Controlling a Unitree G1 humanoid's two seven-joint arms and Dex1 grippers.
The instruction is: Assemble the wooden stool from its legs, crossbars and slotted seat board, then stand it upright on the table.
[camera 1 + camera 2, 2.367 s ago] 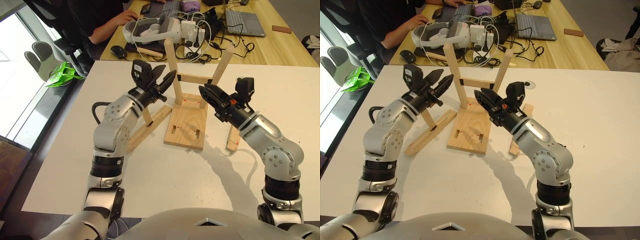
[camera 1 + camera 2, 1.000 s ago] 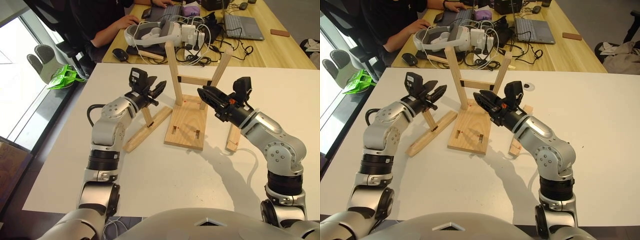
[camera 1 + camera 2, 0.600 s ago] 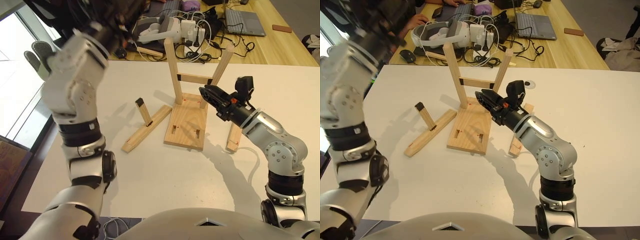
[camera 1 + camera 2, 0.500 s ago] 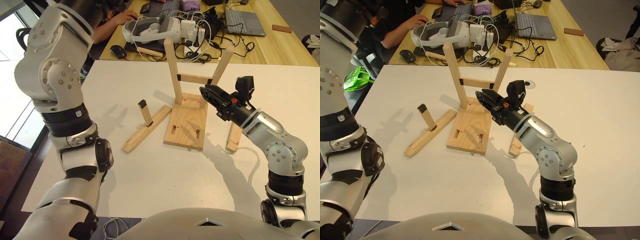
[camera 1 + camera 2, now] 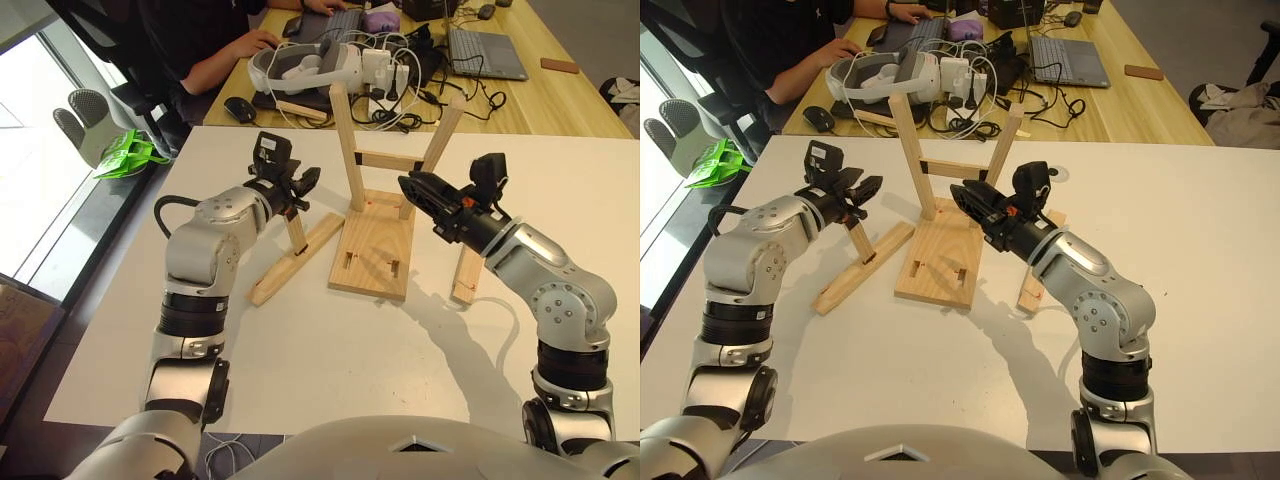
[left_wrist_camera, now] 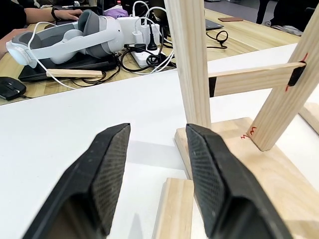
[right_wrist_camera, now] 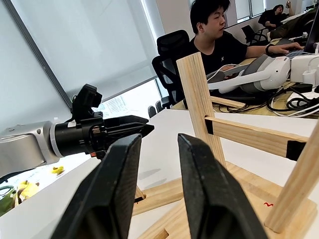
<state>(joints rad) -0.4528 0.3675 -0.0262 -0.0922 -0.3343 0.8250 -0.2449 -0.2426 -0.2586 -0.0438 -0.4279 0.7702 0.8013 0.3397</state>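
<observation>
Seat board point(image 5: 372, 245) flat on tabletop point(image 5: 300, 340), long axis running away from robot. Two legs point(image 5: 347, 140) stand at far end, crossbar point(image 5: 390, 158) between. Leg piece point(image 5: 290, 262) lies left of board, stub pointing up. Left gripper point(image 5: 303, 182) jaws open just above stub. Right gripper point(image 5: 408, 185) jaws open near right leg. Loose piece point(image 5: 465, 272) lies right of board.

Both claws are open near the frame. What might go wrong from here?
1. The right claw sits open right beside the upright legs; a nudge could tip them out of the board.
2. The left claw hovers open by the stub on the lying leg; a skewed grip may swing that piece into the upright legs.
</observation>
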